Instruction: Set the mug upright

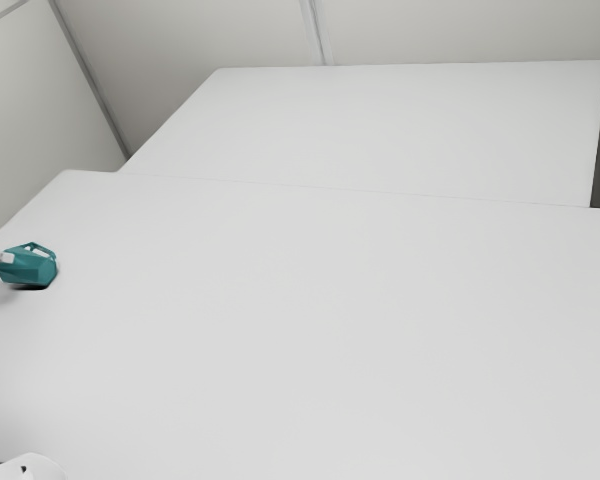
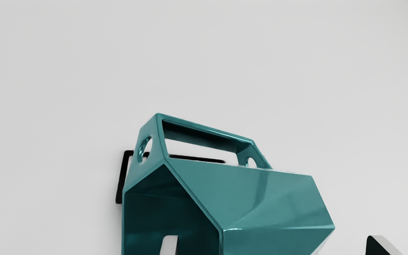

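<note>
Open fingers (image 1: 7, 258) stand wide apart at the exterior view's left edge, grasping nothing. In the wrist view, one fingertip overlaps the open mouth of a faceted teal mug (image 2: 260, 198); whether it is inside is unclear. The other is beyond the mug's base, apart from it. The mug lies on its side on a white desk (image 1: 330, 320), its angular handle (image 2: 207, 129) raised in the exterior view. A pale wall (image 1: 180, 60) rises behind.
</note>
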Controlling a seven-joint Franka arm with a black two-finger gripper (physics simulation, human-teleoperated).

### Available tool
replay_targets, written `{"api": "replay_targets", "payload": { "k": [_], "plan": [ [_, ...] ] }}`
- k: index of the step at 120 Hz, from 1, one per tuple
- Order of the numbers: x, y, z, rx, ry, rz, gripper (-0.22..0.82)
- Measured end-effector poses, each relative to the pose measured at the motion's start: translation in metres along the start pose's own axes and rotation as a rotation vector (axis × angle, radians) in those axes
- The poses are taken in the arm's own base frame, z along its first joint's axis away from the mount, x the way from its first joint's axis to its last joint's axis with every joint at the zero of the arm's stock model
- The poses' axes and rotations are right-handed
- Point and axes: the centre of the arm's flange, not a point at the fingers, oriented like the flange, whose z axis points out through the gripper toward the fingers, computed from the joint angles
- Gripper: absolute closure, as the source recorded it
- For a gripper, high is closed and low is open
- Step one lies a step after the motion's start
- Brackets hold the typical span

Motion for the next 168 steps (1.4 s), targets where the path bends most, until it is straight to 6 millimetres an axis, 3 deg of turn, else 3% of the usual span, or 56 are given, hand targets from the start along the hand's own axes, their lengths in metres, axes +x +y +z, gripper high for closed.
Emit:
{"api": "replay_targets", "payload": {
  "k": [48, 120, 168],
  "plan": [
    [-0.002, 0.000, 0.010, -0.027, 0.008, -0.004, 0.18],
    [-0.011, 0.003, 0.008, -0.044, 0.024, -0.032, 0.51],
    [-0.006, 0.017, -0.011, -0.011, 0.024, -0.030, 0.74]
  ]
}}
